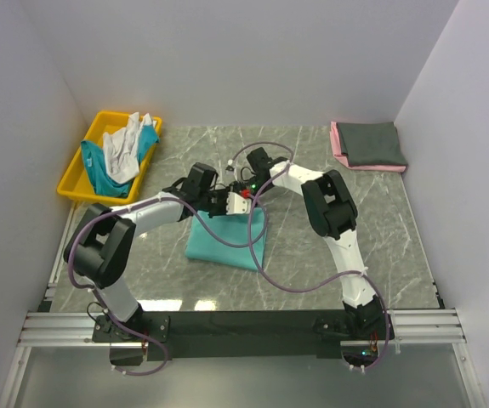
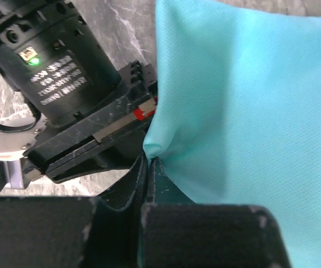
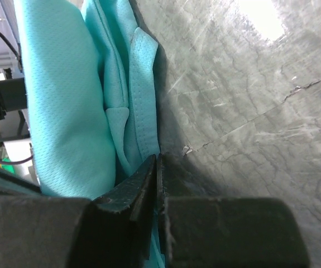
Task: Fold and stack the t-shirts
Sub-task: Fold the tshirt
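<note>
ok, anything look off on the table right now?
Two things. A purple cable droops across the sea-green t-shirt mid-table, so it could snag. In the yellow bin, the crumpled white t-shirt and teal t-shirt overhang the rim.

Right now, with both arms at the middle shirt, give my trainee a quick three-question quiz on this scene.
1. What colours are the shirts in the yellow bin?
2. True or false: at the far right, the dark grey shirt lies folded on the pink shirt.
3. The left gripper and right gripper are both shut on: A the sea-green shirt; B the dark grey shirt; C nothing.
Key: 1, a white shirt and a teal shirt; 2, true; 3, A.
</note>
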You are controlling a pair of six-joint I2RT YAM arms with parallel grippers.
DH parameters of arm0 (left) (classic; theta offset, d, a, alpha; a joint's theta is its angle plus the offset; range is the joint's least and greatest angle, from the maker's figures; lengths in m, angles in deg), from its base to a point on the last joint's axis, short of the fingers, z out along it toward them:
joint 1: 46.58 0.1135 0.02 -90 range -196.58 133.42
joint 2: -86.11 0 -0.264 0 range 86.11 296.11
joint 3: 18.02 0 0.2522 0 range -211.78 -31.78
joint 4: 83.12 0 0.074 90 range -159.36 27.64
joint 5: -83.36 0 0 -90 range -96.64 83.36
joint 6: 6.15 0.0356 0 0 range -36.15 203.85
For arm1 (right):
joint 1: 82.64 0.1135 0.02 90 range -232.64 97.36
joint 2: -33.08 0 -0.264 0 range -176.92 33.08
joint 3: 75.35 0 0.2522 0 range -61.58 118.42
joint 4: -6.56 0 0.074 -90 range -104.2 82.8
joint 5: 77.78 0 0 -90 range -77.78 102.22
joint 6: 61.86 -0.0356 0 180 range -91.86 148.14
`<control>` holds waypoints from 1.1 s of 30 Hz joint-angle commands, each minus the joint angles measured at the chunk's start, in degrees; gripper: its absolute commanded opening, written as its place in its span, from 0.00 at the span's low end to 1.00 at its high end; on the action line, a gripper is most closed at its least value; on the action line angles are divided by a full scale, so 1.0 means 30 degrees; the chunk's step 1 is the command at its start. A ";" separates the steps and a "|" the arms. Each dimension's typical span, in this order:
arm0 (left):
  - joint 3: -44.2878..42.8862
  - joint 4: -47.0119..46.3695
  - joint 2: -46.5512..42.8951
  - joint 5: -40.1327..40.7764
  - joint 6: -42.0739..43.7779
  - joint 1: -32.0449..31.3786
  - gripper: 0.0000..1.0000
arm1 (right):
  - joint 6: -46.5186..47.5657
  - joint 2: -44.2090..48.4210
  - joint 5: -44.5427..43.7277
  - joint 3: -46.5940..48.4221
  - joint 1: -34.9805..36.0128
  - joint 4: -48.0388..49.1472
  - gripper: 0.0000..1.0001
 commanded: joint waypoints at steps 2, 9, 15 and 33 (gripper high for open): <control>0.0718 -0.1201 -0.0154 -0.0726 0.1304 -0.0037 0.01 | 0.0398 -0.0077 -0.0010 0.0848 -0.0311 -0.0175 0.14; 0.0428 -0.0736 0.0488 -0.0816 0.1658 -0.0125 0.05 | -0.0101 0.1504 -0.1943 0.2633 -0.2009 -0.0610 0.29; -0.1473 0.0143 0.1718 -0.1457 0.0578 0.0371 0.34 | -0.0275 0.3841 -0.2911 0.2201 -0.3297 -0.0763 0.35; -0.0458 0.0603 -0.1388 -1.0396 -2.0621 0.6847 0.52 | -0.4670 1.1500 0.1482 -1.0605 -0.1514 0.6442 0.38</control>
